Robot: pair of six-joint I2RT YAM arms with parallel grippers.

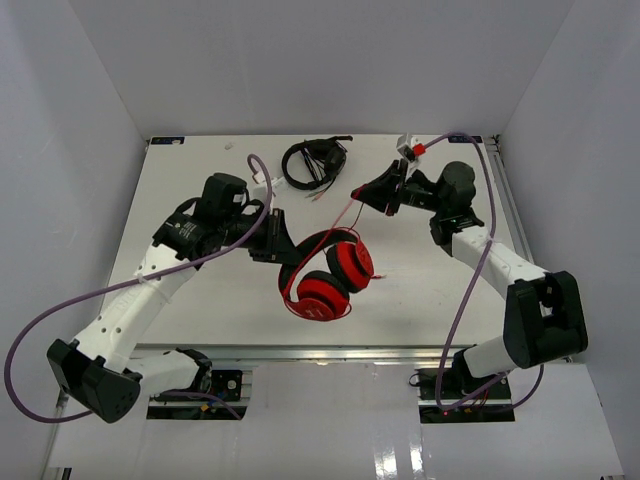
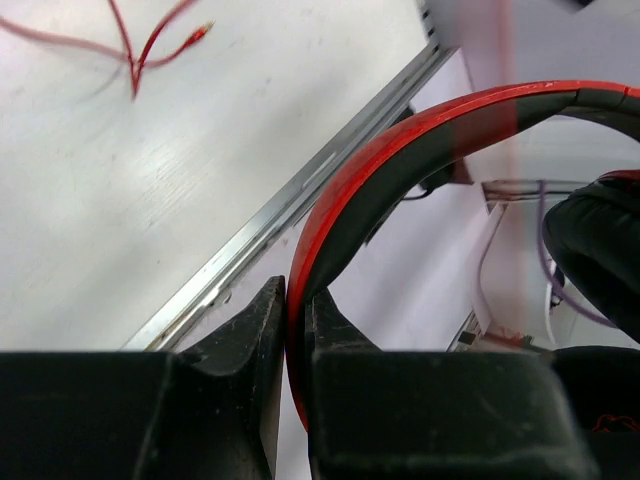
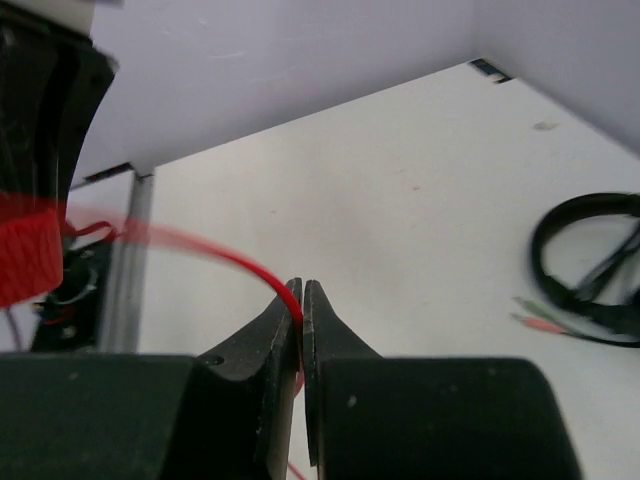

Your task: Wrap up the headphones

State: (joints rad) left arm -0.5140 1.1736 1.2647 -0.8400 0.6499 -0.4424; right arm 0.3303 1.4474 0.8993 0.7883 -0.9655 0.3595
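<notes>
The red headphones (image 1: 328, 277) are at the table's middle, ear cups stacked, headband arching to the left. My left gripper (image 1: 283, 247) is shut on the red headband (image 2: 400, 160), which runs up between the jaws in the left wrist view. My right gripper (image 1: 358, 194) is shut on the thin red cable (image 3: 235, 262). The cable runs from the headphones up to it (image 1: 346, 214). Its plug end (image 2: 200, 30) lies loose on the table.
Black headphones with a black cable (image 1: 313, 162) lie at the far middle of the table, also in the right wrist view (image 3: 590, 270). White walls enclose the table on three sides. A metal rail (image 2: 300, 200) runs along the table's near edge.
</notes>
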